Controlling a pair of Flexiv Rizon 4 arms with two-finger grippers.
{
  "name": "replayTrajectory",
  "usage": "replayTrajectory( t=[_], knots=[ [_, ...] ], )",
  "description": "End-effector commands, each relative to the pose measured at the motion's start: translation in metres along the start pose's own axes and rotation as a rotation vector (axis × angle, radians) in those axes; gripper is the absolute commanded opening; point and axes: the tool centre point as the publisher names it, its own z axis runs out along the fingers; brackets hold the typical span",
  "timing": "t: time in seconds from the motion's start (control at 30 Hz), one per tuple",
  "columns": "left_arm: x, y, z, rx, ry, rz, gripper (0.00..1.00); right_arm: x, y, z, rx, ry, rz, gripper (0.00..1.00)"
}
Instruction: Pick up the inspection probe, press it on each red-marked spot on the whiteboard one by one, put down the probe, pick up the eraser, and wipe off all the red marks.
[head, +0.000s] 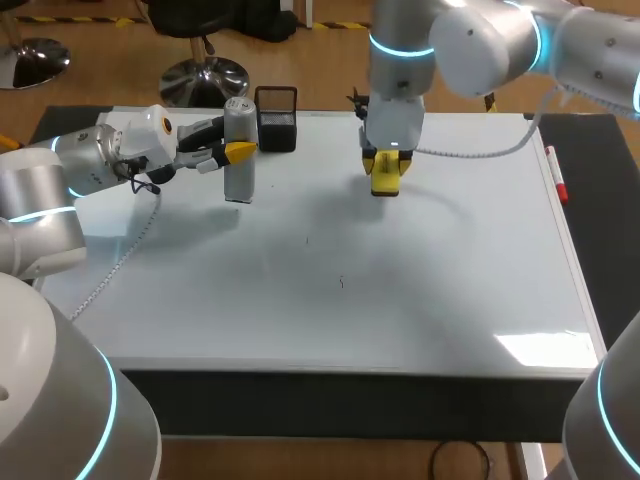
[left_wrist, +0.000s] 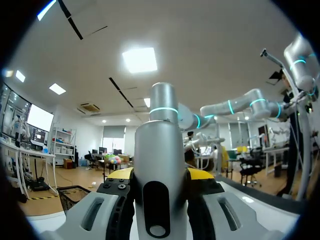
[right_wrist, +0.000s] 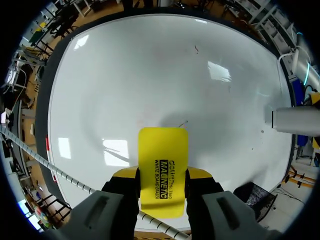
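The grey cylindrical inspection probe (head: 239, 150) is held upright in the air above the whiteboard's (head: 330, 260) far left, with my left gripper (head: 236, 152) shut on its sides. In the left wrist view the probe (left_wrist: 159, 170) fills the gap between the yellow-tipped fingers (left_wrist: 202, 175). My right gripper (head: 386, 166) hangs over the far middle of the board, shut on the yellow eraser (head: 385, 178). From the right wrist the eraser (right_wrist: 163, 167) shows clamped between the fingers, held over the white surface (right_wrist: 165, 75). Only a few tiny dark specks (head: 340, 282) show on the board; I see no red marks.
A black mesh basket (head: 277, 120) stands at the board's far edge, just right of the probe. A red-capped marker (head: 556, 178) lies along the right edge. A coiled cable (head: 120, 262) runs over the left side of the board.
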Motion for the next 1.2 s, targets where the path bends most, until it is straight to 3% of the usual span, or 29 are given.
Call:
replayTrajectory(
  t=[0.03, 0.63, 1.2],
  knots=[
    [0.001, -0.002, 0.001, -0.003, -0.001, 0.000, 0.00, -0.004, -0.023, 0.008, -0.022, -0.010, -0.008, 0.00],
    [0.001, -0.002, 0.001, -0.003, -0.001, 0.000, 0.00, -0.031, -0.091, 0.014, -0.043, -0.037, -0.076, 0.00],
    [0.001, -0.002, 0.001, -0.003, -0.001, 0.000, 0.00, -0.036, -0.110, 0.023, -0.069, -0.040, -0.090, 0.00]
  ],
)
